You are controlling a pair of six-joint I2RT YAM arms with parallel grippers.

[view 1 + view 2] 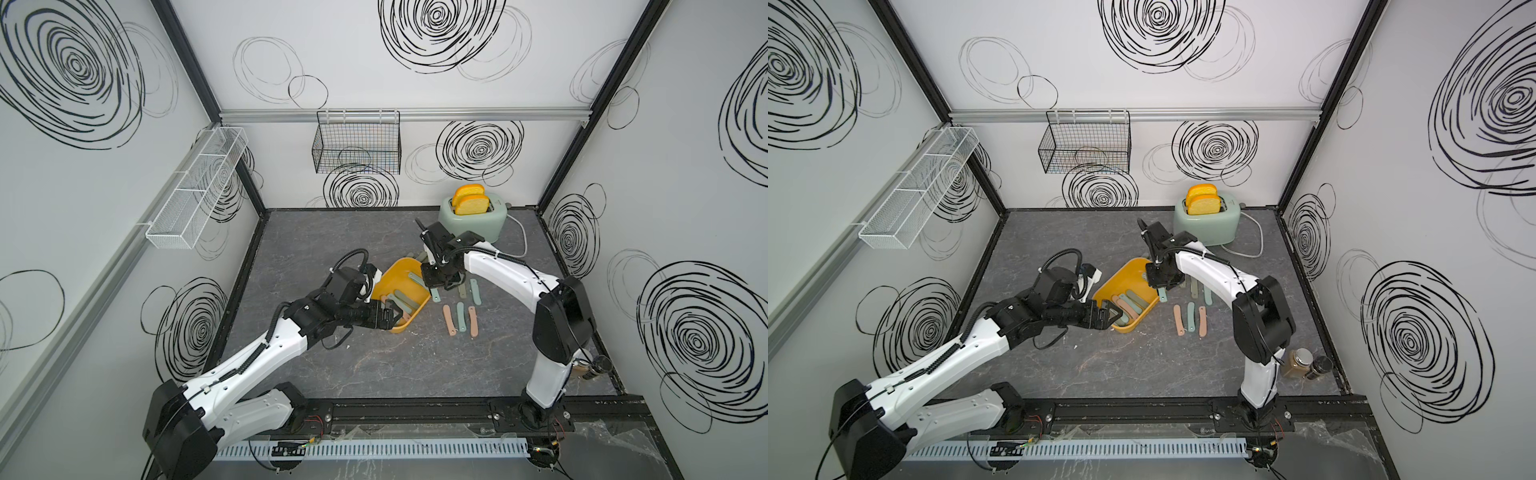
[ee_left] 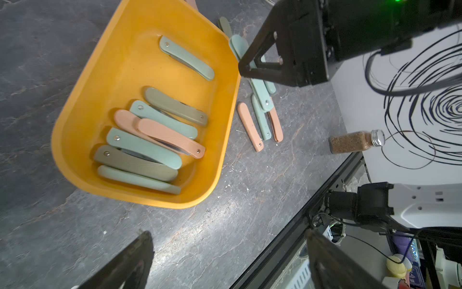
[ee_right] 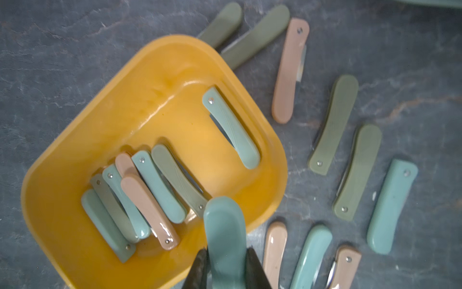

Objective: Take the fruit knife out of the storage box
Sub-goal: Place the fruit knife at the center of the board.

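White walls with black scribbled rings enclose a dark grey marbled table (image 1: pixel 374 374). On the left wall hangs a white rack (image 1: pixel 195 191); on the back wall a black basket (image 1: pixel 357 143). The left end effector (image 1: pixel 388 318) hovers at the near end of the box (image 1: pixel 401 270) with its jaws spread wide, grasping nothing. The yellow box sits mid-table, tilted. It holds folded knives: a cluster at one end (image 2: pixel 147 140) and a single teal one apart (image 2: pixel 186 57). Just right of the box, the right end effector (image 1: pixel 438 286) is clenched on a teal knife (image 3: pixel 223 237), lifted above the box's rim in the right wrist view. More knives lie loose on the table right of the box: three side by side (image 1: pixel 460 318) and others past them (image 3: pixel 355 162). A pale green toaster (image 1: pixel 473 218) with two toast slices stands at the back right. Two jars (image 1: pixel 1306 363) lie near the right wall.
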